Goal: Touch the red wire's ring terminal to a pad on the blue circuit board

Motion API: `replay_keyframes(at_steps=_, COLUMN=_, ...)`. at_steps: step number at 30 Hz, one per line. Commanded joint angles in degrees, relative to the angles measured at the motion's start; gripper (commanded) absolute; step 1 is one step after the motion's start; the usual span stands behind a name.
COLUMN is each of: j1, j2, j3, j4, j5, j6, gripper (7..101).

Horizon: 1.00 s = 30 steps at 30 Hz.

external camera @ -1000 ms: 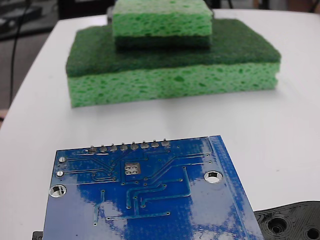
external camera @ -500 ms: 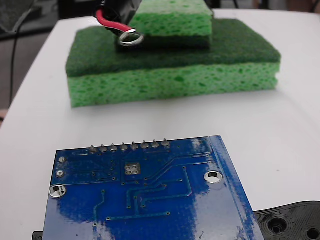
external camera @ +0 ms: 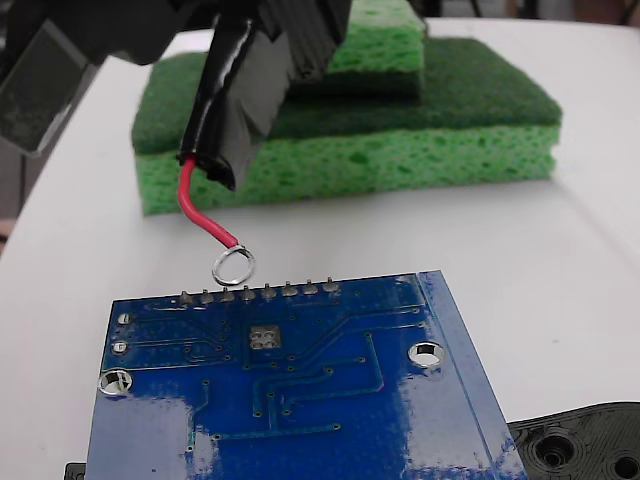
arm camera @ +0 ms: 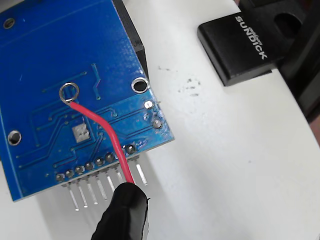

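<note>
The gripper (external camera: pixel 270 60) comes in from about eleven o'clock in the fixed view, dark and blurred by nearness; whether its jaws are open or closed I cannot tell, though the black sleeve (external camera: pixel 222 110) hangs down out of it. From the sleeve's lower end the red wire (external camera: pixel 200 215) curves toward five o'clock and ends in the ring terminal (external camera: pixel 232 266), which hangs just above the far edge of the blue circuit board (external camera: pixel 330 400), near the row of solder points (external camera: pixel 258 293). The pad (external camera: pixel 264 338) lies on the board at about five o'clock from the ring, apart from it.

From the wrist view the ring terminal (arm camera: pixel 68 92) appears over the blue circuit board (arm camera: pixel 55 60), with the pad (arm camera: pixel 80 132) below it toward six o'clock, and the red wire (arm camera: pixel 107 132) crosses the board to the sleeve (arm camera: pixel 122 215). Whether the ring touches the board I cannot tell.

Green sponges (external camera: pixel 400 150) are stacked on the white surface (external camera: pixel 560 280) beyond the board. A black block (arm camera: pixel 240 42) with lettering lies at two o'clock of the board in the wrist view.
</note>
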State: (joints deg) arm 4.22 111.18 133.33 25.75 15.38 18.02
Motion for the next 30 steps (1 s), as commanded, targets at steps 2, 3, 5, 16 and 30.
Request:
replay_keyframes(at_steps=2, j1=-1.05, j2=0.18, j3=-0.53, j4=0.18, j5=1.67, j6=0.35, gripper=100.3)
replay_keyframes(at_steps=3, j1=-1.41, j2=0.18, j3=-0.53, j4=0.26, j5=2.11, j6=0.44, gripper=100.3)
replay_keyframes(at_steps=5, j1=-2.02, j2=0.09, j3=-0.53, j4=0.53, j5=2.81, j6=0.79, gripper=100.3)
replay_keyframes(at_steps=16, j1=-2.29, j2=-1.67, j3=-1.67, j4=1.85, j5=3.43, j6=1.41, gripper=100.3)
replay_keyframes(at_steps=30, j1=-2.37, j2=-1.93, j3=-1.23, j4=2.02, j5=3.69, j6=1.85, gripper=100.3)
